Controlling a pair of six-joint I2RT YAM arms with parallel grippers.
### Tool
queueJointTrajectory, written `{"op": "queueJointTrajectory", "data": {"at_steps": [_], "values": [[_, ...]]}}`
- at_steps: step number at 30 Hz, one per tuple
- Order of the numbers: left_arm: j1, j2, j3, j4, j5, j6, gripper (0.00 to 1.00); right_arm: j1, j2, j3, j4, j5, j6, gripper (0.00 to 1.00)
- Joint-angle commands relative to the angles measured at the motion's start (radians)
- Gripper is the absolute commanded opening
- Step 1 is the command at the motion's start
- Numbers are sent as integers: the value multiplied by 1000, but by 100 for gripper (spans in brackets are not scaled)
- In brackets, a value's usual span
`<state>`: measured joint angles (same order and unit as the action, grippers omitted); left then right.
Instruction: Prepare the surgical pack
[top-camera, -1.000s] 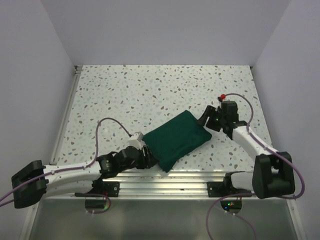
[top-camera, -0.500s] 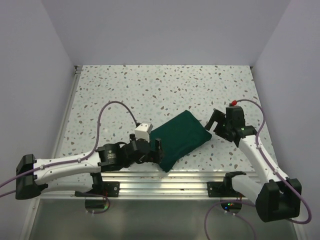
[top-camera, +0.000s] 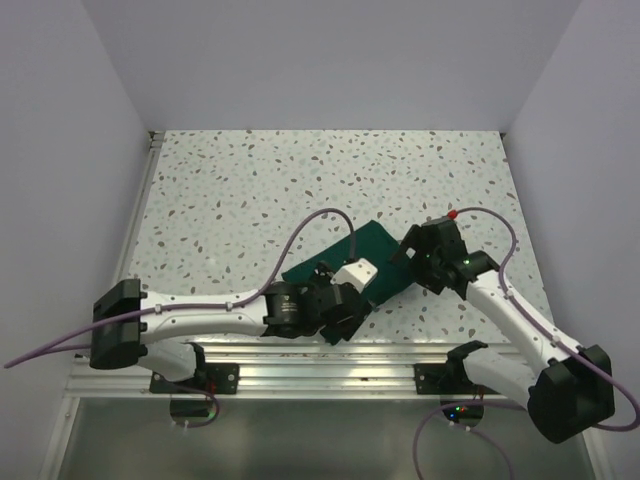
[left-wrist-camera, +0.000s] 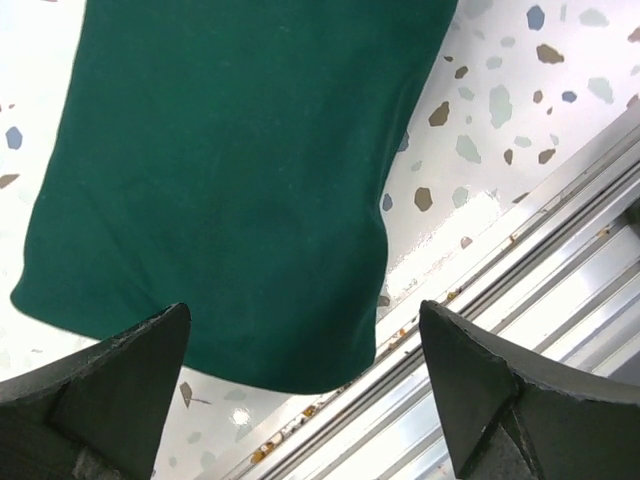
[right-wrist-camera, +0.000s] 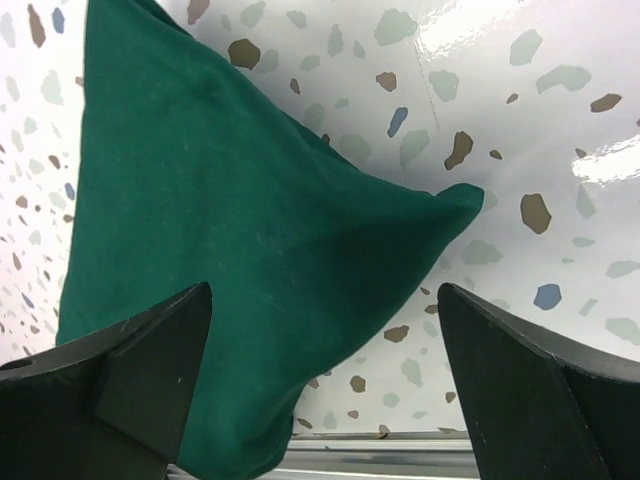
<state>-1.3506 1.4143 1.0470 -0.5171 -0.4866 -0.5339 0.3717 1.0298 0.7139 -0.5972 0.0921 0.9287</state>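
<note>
The green pack (top-camera: 386, 254) is lying on the speckled surface (top-camera: 300, 180) near the front rail (top-camera: 330, 366). The left pincer (left-wrist-camera: 302, 335) and right pincer (right-wrist-camera: 322, 305) are hovering over it, each standing wide apart, gripping nothing.

no readable text, labels, brands, numbers, signs anywhere

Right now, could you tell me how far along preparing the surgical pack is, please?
Not done yet: the surgical pack lies on the table as a flat, loosely folded green cloth, with loose edges showing. In hand: nothing; the left gripper and right gripper both stand open above it. Left: folding it into a finished pack, since it lies askew near the front rail with one corner poking out.
</note>
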Motion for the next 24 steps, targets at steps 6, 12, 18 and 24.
{"op": "queueJointTrajectory", "data": {"at_steps": [6, 12, 18, 24], "values": [[-10, 150, 61, 134, 26, 204, 100, 22, 133, -27, 93, 63, 114, 98], [-10, 258, 93, 180, 23, 255, 99, 22, 217, -10, 132, 113, 91, 89], [-10, 328, 90, 177, -3, 295, 95, 21, 254, 1, 174, 142, 15, 71], [-9, 296, 30, 184, -6, 327, 90, -10, 260, -14, 243, 130, -43, 43]]}}
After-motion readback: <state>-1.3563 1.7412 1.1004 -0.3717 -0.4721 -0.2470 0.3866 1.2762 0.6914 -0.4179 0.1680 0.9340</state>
